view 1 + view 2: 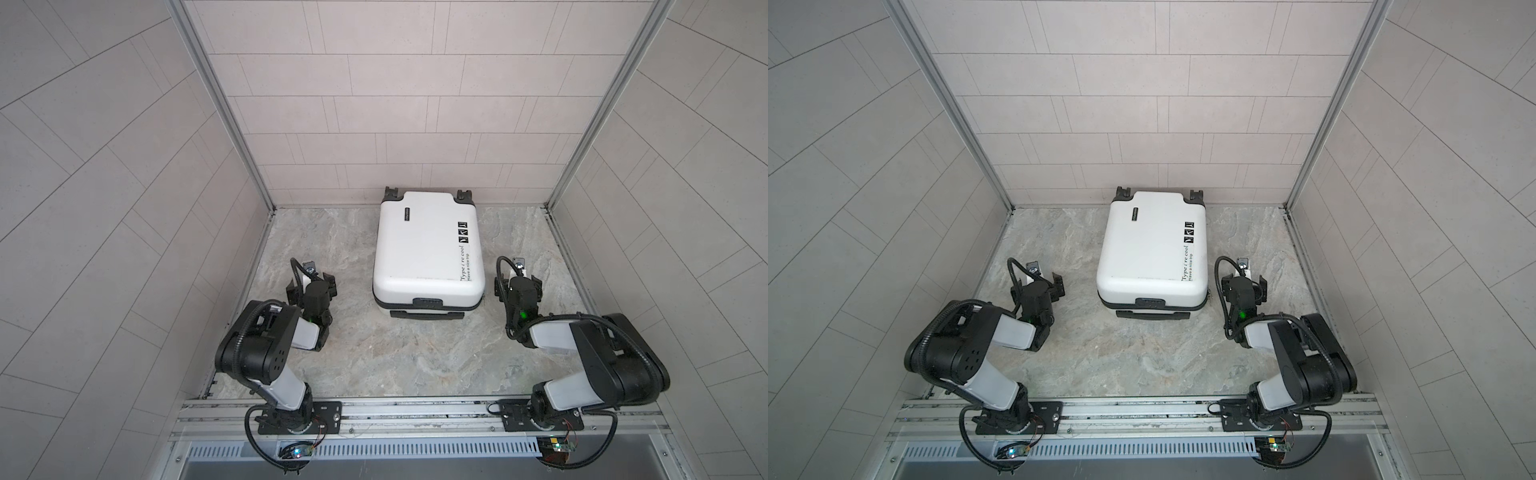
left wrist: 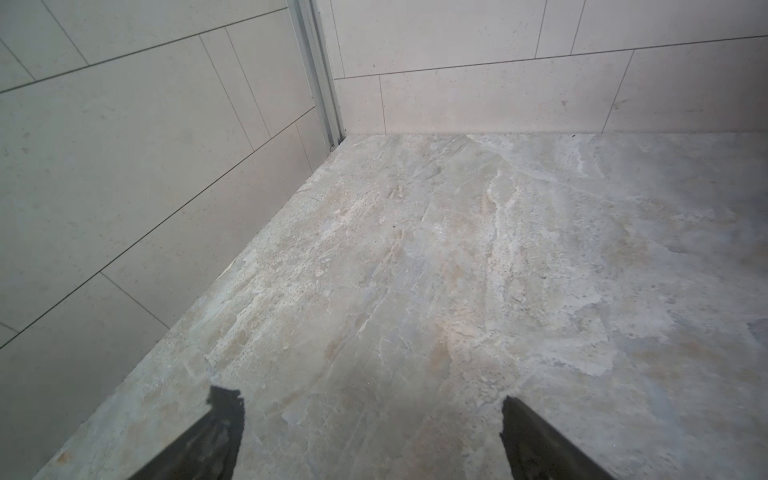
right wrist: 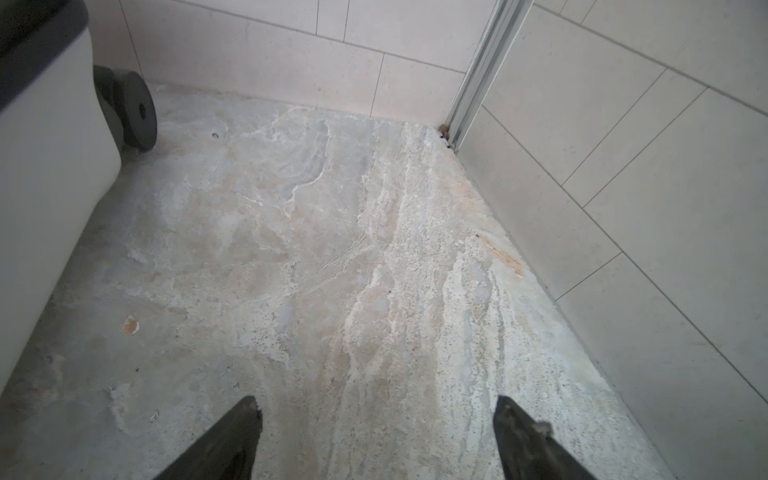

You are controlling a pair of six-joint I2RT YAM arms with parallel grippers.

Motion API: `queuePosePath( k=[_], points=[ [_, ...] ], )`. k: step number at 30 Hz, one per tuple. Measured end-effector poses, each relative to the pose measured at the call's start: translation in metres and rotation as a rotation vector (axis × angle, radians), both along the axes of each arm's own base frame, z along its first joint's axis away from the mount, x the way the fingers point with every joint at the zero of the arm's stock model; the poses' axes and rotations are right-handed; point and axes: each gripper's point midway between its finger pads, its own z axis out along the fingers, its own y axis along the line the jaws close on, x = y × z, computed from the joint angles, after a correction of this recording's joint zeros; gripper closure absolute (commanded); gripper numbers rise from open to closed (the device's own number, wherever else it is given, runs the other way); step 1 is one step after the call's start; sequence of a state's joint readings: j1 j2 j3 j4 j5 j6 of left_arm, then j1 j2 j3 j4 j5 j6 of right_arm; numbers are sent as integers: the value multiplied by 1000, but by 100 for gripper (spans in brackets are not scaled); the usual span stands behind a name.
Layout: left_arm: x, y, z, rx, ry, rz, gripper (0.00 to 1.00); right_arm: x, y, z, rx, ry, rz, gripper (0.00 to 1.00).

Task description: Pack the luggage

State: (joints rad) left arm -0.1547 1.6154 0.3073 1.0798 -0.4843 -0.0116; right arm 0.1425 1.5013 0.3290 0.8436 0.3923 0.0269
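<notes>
My left tool (image 1: 311, 286) is over the desk (image 1: 374, 357), jaws wide and empty, at 9 o'clock of the luggage (image 1: 428, 245) and apart from it. The luggage lies flat and shut toward the desk's 12 o'clock, with its wheels by the back wall. My right tool (image 1: 518, 284), also wide and empty, is near its 3 o'clock.
</notes>
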Motion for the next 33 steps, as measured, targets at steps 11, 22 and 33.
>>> queuePosePath(
  k=[11, 22, 33],
  points=[
    [18, 5, 0, -43, 34, -34, 0, 24, -8, 9, 59, -3, 9, 1],
    [17, 4, -7, -61, 64, -54, 0, 24, -5, 6, 69, 10, 23, 1],
    [18, 4, -6, -62, 62, -57, 0, 24, -4, 6, 71, 10, 28, 1]
  ],
)
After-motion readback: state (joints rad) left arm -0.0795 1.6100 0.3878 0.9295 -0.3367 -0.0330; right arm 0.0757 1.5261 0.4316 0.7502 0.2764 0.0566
